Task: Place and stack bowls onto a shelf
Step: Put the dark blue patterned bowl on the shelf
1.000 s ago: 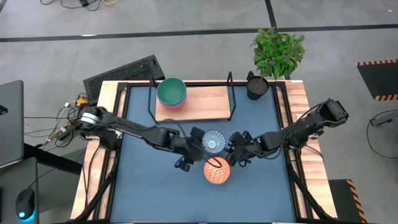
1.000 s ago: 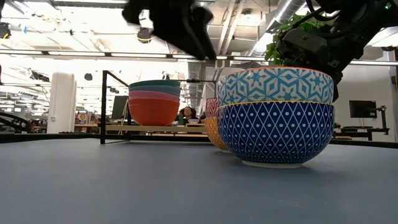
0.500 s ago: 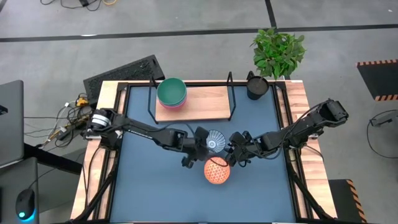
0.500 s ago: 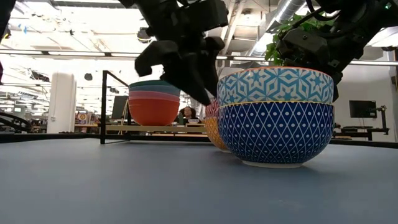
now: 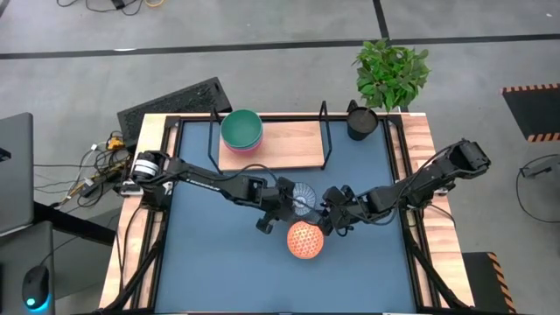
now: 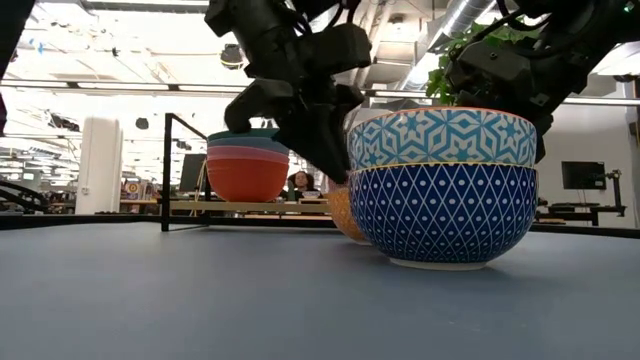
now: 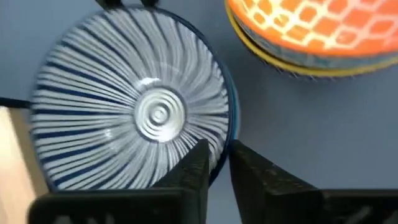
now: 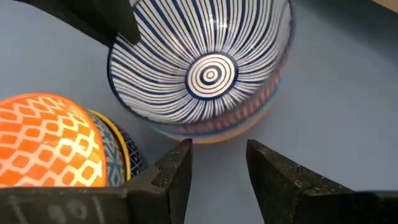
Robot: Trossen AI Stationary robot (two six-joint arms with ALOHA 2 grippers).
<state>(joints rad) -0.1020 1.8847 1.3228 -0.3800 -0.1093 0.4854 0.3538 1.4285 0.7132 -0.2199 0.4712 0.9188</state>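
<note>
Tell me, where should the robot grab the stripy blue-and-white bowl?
Probably by its rim. The striped bowl sits upright on another bowl, its thin edge free, and its round wall is too wide to span. The left gripper already straddles the rim from the left side, one finger inside and one outside.

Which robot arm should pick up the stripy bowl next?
Probably the left. The left gripper already has its jaws straddling the rim of the blue-striped bowl, one inside, one outside. The right gripper is open just short of it, nearer the orange bowl.
</note>
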